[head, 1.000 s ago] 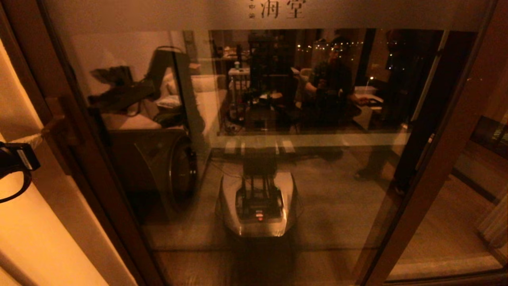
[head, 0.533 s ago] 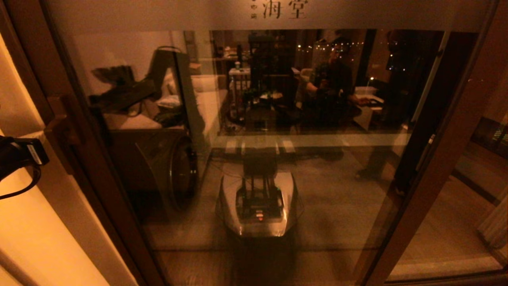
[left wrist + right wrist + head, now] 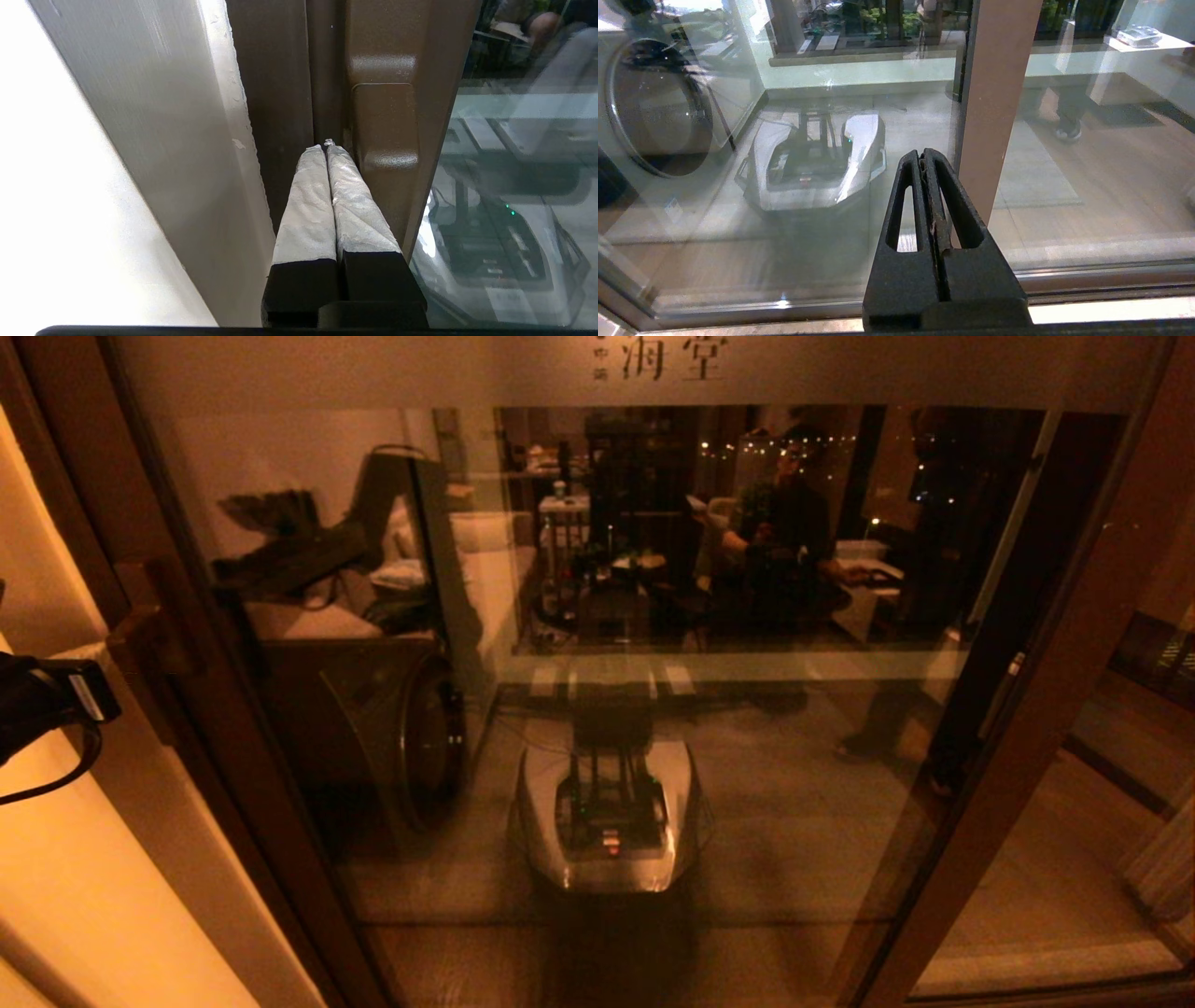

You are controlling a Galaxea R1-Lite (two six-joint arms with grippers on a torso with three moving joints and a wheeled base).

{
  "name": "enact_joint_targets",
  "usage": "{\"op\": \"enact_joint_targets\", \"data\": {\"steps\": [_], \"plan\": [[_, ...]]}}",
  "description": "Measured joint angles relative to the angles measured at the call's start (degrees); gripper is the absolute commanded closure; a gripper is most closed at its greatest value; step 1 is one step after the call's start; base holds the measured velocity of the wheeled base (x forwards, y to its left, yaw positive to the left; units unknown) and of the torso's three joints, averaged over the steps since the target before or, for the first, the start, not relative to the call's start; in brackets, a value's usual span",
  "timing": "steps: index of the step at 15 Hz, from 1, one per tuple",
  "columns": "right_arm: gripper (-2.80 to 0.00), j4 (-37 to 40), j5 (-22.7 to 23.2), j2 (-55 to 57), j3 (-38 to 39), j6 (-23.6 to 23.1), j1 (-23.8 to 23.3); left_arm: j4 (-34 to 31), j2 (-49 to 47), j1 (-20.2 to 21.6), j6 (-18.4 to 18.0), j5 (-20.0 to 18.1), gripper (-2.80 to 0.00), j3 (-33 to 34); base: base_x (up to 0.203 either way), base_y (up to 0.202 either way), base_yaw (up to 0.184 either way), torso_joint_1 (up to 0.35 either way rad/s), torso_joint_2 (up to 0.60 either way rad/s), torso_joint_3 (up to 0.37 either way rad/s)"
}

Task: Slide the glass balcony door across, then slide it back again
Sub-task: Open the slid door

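Note:
The glass balcony door (image 3: 653, 756) fills the head view, with a brown wooden frame and a frosted top band carrying dark characters (image 3: 672, 357). Its blocky wooden pull handle (image 3: 149, 635) sits on the left stile. My left gripper (image 3: 101, 650) reaches in from the far left. In the left wrist view this gripper (image 3: 327, 147) is shut, its taped tips in the groove right beside the handle (image 3: 385, 126), with nothing between them. My right gripper (image 3: 922, 154) is shut and empty, hanging in front of the glass near the door's right stile (image 3: 999, 93). It is out of the head view.
A pale wall (image 3: 117, 163) and the fixed dark jamb (image 3: 275, 93) lie just left of the handle. The glass reflects my own base (image 3: 607, 812) and the room. The door track (image 3: 1111, 280) runs along the floor. Open wooden floor (image 3: 1055, 877) shows past the right stile.
The door, its handle and the characters have shifted slightly right. My left gripper moved right with the handle. The right arm stays out of the head view.

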State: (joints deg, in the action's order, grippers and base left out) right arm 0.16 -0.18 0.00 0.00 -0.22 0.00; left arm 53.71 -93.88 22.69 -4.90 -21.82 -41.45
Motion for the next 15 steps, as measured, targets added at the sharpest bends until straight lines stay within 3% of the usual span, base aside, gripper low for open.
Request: {"op": "enact_joint_targets", "data": {"steps": [15], "plan": [[0.00,0.00,0.00,0.00,0.00,-0.02,-0.02,-0.35,1.66,-3.75,-0.06,2.26,0.00,0.94,0.000,0.000,0.000,0.000,0.00,0.000]]}}
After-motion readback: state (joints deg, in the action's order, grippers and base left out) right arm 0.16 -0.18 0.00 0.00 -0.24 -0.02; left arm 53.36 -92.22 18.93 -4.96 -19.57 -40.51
